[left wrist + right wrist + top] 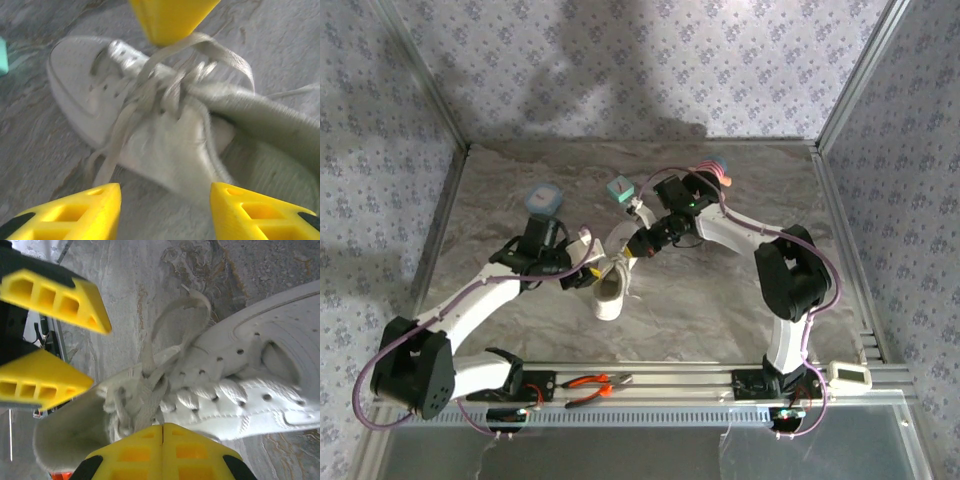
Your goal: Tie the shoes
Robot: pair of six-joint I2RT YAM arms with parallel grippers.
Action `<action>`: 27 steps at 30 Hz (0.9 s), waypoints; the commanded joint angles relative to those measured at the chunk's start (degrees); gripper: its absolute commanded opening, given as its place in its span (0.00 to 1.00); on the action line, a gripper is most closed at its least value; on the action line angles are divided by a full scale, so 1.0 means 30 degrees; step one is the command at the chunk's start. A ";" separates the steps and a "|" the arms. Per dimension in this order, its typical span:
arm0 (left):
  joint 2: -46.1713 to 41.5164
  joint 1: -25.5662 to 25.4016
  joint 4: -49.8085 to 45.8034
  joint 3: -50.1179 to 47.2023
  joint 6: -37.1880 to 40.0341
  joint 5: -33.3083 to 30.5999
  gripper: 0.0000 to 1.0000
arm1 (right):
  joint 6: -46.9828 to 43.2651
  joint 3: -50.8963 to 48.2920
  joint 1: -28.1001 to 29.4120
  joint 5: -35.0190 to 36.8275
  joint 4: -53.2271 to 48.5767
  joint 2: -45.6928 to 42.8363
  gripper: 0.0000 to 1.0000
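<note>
The white sneaker (610,296) lies on the marbled table between both arms; its toe (75,85) points away in the left wrist view. My right gripper (636,247) hangs over the laces, and in the right wrist view my right gripper (162,429) is shut on a white lace (147,402) rising from the knot area. That lace forms a loop (222,50) running up to the right gripper's yellow tip (170,22). My left gripper (165,195) stands open beside the shoe's collar, nothing between its fingers (55,300).
A dark round object with a pink and blue rim (716,172) sits at the back right. Orange-handled pliers (595,384) lie on the front rail, and a white device (849,374) rests at the front right. Patterned walls enclose the table (500,190).
</note>
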 commanded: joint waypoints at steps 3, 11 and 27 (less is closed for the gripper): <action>0.0161 0.1859 -0.3015 0.1098 0.2574 0.0210 0.50 | -0.0218 0.0869 0.0240 0.0182 -0.0678 0.0543 0.00; 0.1371 -0.0437 -0.4609 0.0820 0.1739 -0.1249 0.44 | -0.0072 0.1510 0.0146 0.0735 -0.1182 0.0697 0.00; 0.1602 -0.4650 -0.2207 0.0273 -0.3026 -0.0928 0.38 | -0.0888 0.2003 -0.0137 0.0327 -0.2353 0.1041 0.00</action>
